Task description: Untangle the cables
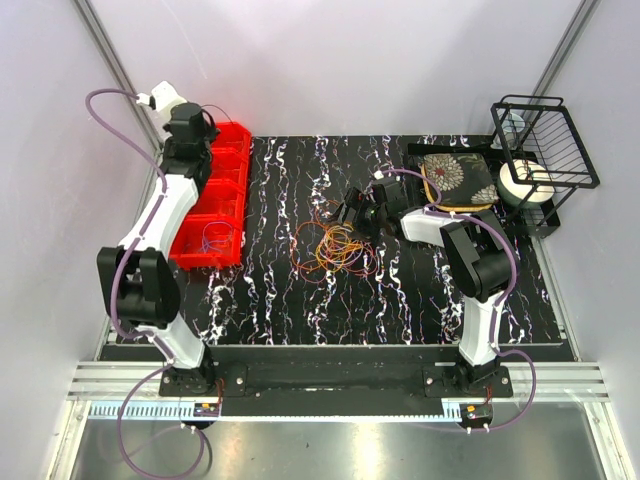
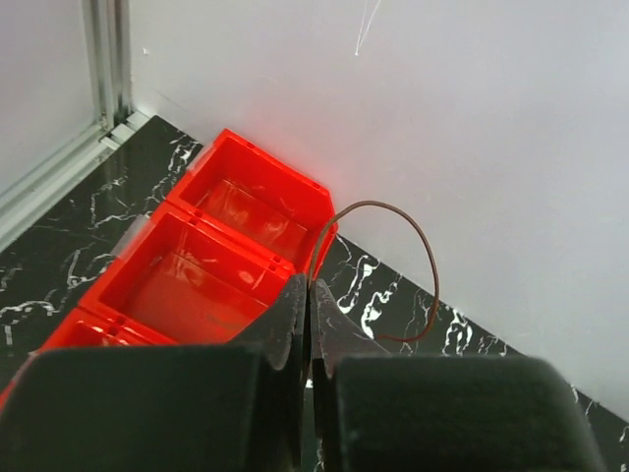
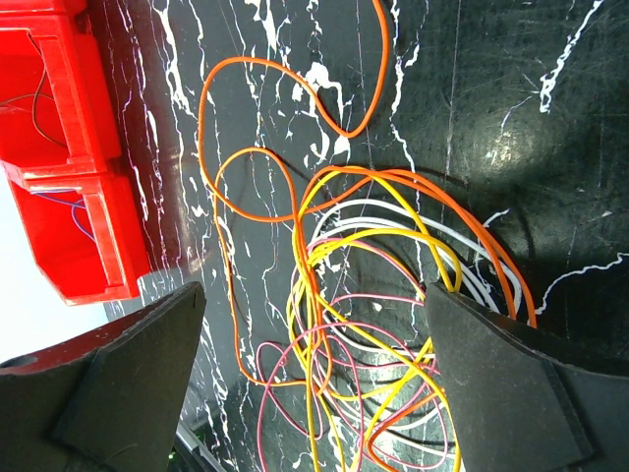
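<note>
A tangle of thin cables (image 1: 335, 250), orange, yellow, pink and white, lies in the middle of the black marbled table. In the right wrist view the cables (image 3: 383, 334) lie spread between my wide-open fingers. My right gripper (image 1: 352, 212) hovers over the tangle's far edge, open and empty. My left gripper (image 1: 205, 122) is held high over the far end of the red bin. In the left wrist view it (image 2: 311, 287) is shut on a single brown cable loop (image 2: 428, 256) that arcs up from the fingertips.
A red compartment bin (image 1: 235, 190) stands at the table's left; a near compartment holds a few thin wires (image 1: 213, 238). A patterned dish (image 1: 458, 178) and a black wire rack (image 1: 545, 140) with a white roll (image 1: 522, 180) stand at back right.
</note>
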You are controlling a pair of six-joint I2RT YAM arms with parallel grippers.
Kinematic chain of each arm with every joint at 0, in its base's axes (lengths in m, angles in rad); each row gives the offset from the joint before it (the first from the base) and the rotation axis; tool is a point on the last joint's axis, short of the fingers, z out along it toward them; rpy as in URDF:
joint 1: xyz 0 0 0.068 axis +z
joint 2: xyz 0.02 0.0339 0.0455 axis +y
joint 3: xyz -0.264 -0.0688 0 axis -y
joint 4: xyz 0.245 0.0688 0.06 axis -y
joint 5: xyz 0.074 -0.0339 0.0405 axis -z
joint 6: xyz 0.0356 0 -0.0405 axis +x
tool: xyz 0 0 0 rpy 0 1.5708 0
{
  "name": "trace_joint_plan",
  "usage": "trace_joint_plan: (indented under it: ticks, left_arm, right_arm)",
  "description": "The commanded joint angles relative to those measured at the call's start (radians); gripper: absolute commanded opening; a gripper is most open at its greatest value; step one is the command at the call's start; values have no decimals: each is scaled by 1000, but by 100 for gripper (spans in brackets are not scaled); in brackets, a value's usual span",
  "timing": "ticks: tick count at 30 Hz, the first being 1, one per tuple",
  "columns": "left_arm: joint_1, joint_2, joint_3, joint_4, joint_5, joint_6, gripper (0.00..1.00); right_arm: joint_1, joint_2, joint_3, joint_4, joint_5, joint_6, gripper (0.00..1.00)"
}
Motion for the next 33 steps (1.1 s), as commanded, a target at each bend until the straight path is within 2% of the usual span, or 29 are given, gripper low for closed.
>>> trace_joint_plan:
  ticks: [1, 5, 7, 11, 15, 21, 24, 33]
  left_arm:
    - [6, 46, 90, 65, 3, -64, 0]
    - [7, 63, 76, 114, 4, -112, 0]
    - [15, 53, -11, 218, 26, -127, 0]
    - [37, 39, -166, 288, 43, -213, 0]
    - [38, 4, -291, 406, 17, -224, 0]
    - [69, -81, -389, 464, 14, -218, 0]
    - [78, -110, -389, 415, -2, -207, 0]
    - [141, -154, -493, 413, -45, -210, 0]
  right_arm:
    - [-2, 22, 25, -5, -12, -2, 100]
    - [-2, 26, 32, -5, -20, 1, 100]
    - [-2, 31, 32, -3, -23, 4, 100]
    - [-3, 36, 32, 1, -26, 7, 100]
    - [-2, 43, 32, 7, -37, 12, 100]
    - [-2, 51, 33, 10, -45, 16, 100]
    - [-2, 56, 35, 10, -49, 19, 100]
    - [-2, 60, 38, 13, -62, 22, 100]
